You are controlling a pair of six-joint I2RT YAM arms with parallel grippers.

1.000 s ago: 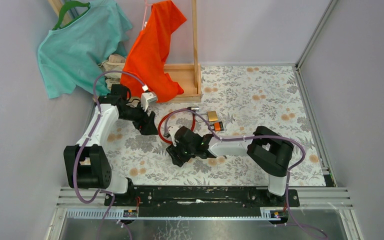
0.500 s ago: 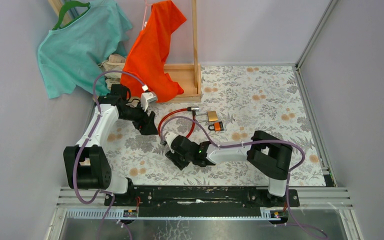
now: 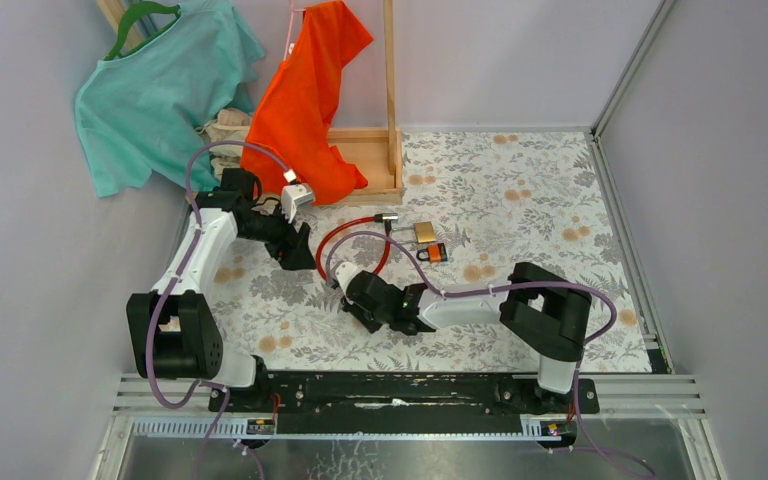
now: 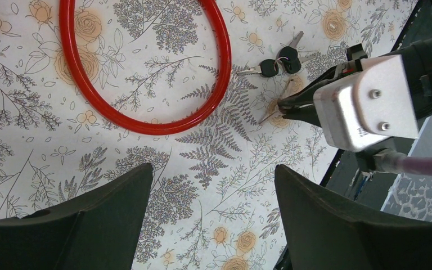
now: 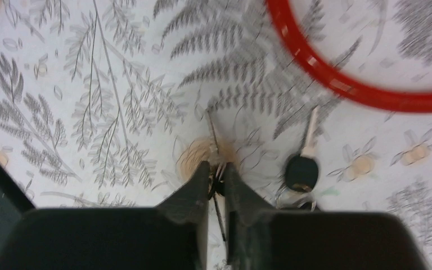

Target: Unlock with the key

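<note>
In the right wrist view my right gripper (image 5: 215, 171) is shut on the thin blade of a key (image 5: 213, 130), which pokes forward over the flowered cloth. A second key (image 5: 302, 167) with a black head lies just to its right, on a separate ring. From the left wrist view those keys (image 4: 277, 63) lie beside the red cable loop (image 4: 146, 115), and the right gripper (image 4: 281, 107) pinches the key at its tip. My left gripper (image 4: 212, 171) hangs open above bare cloth, holding nothing. A brass padlock (image 3: 425, 232) and an orange padlock (image 3: 436, 253) lie at the cable's far end.
A wooden rack (image 3: 380, 160) with an orange shirt (image 3: 305, 100) and a teal shirt (image 3: 155, 90) stands at the back left. The left gripper (image 3: 298, 255) hovers just left of the red cable (image 3: 335, 240). Grey walls close in both sides.
The right gripper's jaws have closed from half open onto the key, and its wrist shifted slightly right. The left arm has not moved.
</note>
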